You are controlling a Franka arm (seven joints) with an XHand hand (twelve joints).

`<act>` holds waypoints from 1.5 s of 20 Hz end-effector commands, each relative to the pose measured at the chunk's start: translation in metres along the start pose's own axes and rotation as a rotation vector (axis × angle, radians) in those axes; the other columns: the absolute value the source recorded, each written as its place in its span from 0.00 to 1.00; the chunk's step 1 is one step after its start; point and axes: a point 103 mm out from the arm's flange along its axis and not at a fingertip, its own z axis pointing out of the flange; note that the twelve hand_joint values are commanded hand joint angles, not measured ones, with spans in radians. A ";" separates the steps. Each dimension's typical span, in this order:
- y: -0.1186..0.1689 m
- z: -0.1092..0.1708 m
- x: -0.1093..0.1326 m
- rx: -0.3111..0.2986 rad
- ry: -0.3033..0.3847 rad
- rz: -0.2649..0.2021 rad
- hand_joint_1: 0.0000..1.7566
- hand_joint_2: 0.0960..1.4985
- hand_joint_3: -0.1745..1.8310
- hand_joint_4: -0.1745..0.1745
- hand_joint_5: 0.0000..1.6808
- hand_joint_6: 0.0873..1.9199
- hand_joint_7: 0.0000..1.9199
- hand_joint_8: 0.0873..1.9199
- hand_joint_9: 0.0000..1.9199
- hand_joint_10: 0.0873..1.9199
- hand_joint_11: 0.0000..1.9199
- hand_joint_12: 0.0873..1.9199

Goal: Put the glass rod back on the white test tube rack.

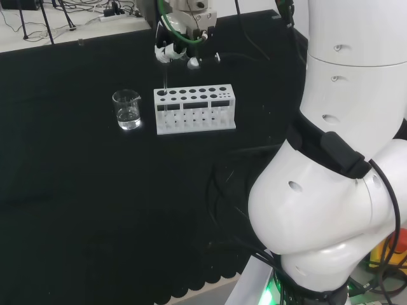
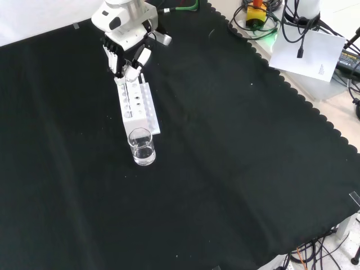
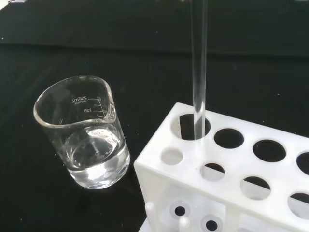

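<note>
Your hand (image 1: 170, 49) hangs above the end of the white test tube rack (image 1: 194, 109) nearest the beaker (image 1: 127, 109), fingers curled on the top of the glass rod (image 3: 199, 72). The rod stands upright with its lower end already inside the rack's corner hole. Lower it straight down, keeping it vertical, and release only once it bottoms out. It is a thin, clear, straight rod.

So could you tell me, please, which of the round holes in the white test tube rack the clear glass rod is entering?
The clear glass rod enters the large end hole at the white test tube rack's corner nearest the glass beaker; the other holes are empty.
</note>
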 end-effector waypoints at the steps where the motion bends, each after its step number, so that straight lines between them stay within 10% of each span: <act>1: 0.000 0.002 -0.002 0.006 0.005 0.002 0.75 0.71 0.02 0.00 0.68 0.20 0.62 0.48 0.83 0.37 0.82 0.38; 15: -0.004 0.001 -0.007 0.009 0.016 0.012 0.74 0.71 0.02 0.00 0.68 0.21 0.63 0.46 0.84 0.37 0.83 0.38; 20: -0.004 0.001 -0.003 0.026 -0.010 0.013 0.75 0.71 0.00 0.00 0.64 0.33 0.69 0.29 0.88 0.31 0.87 0.33; 30: -0.006 -0.001 -0.001 0.027 -0.034 0.018 0.84 0.59 0.00 0.00 0.41 0.48 0.47 0.40 0.92 0.33 0.93 0.44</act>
